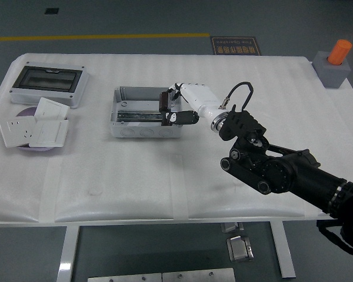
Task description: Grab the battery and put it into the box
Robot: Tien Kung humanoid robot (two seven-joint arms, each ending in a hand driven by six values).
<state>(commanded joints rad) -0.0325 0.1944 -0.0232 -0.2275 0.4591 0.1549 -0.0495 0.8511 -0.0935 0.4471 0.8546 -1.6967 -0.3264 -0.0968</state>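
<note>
You have the counter [165, 176] before you, with the right arm [282, 170] reaching in across it from the lower right. Toward the left of centre sits the open grey box [142, 111], and farther left a lidded case [47, 84] and some switch plates [35, 128]. Your right hand [175, 108] is over the box's right end, its fingers pinching the dark battery [164, 101], held upright just inside the box's right wall.
</note>
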